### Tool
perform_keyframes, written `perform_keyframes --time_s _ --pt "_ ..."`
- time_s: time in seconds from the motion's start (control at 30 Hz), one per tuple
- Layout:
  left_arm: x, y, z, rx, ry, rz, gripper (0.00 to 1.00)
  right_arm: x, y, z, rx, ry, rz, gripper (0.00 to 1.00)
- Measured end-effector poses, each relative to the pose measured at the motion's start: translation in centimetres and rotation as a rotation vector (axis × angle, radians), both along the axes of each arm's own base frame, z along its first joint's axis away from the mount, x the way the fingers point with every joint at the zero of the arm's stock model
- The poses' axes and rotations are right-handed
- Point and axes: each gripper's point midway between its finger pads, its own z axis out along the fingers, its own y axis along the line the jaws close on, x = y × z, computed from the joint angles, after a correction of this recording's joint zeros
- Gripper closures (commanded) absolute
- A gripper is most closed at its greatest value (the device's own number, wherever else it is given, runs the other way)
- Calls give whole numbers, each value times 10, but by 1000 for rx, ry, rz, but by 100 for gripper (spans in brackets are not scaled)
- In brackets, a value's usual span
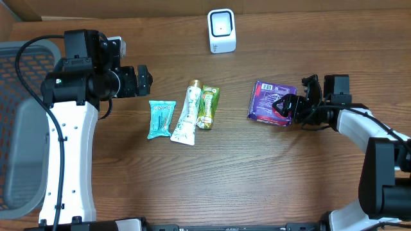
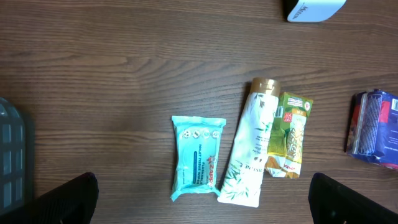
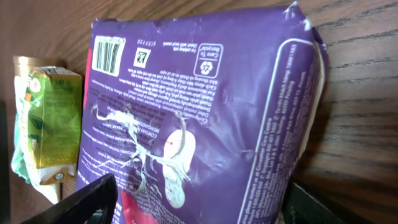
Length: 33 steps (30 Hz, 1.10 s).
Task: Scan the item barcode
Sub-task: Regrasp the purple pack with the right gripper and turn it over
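Scanning is not yet done: pack is straddled by right gripper, grip cannot be told; left gripper is spread, empty; scanner far.

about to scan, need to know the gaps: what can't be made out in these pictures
- Right wrist: purple pack cut off by the bottom edge; whether the right gripper grips it is unclear, fingers dark and cropped.
- Left wrist: scanner cut off by the top edge.
- Overhead: print on the teal packet too small.
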Motion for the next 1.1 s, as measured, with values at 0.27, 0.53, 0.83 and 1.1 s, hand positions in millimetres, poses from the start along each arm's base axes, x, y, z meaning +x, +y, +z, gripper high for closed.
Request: perform_keyframes --time_s 0.27,0.53,0.83,1.1 --pt "0 0 0 0 0 0 0 -16 1 3 43 103 4 14" --pt "0 0 0 0 0 0 0 -15 -5 -7 46 131 -15 13" --pt "0 0 0 0 0 0 0 -1 -3 -12 66 99 -22 29" --pt "0 0 0 0 0 0 1 3 -1 -16 83 98 -15 49"
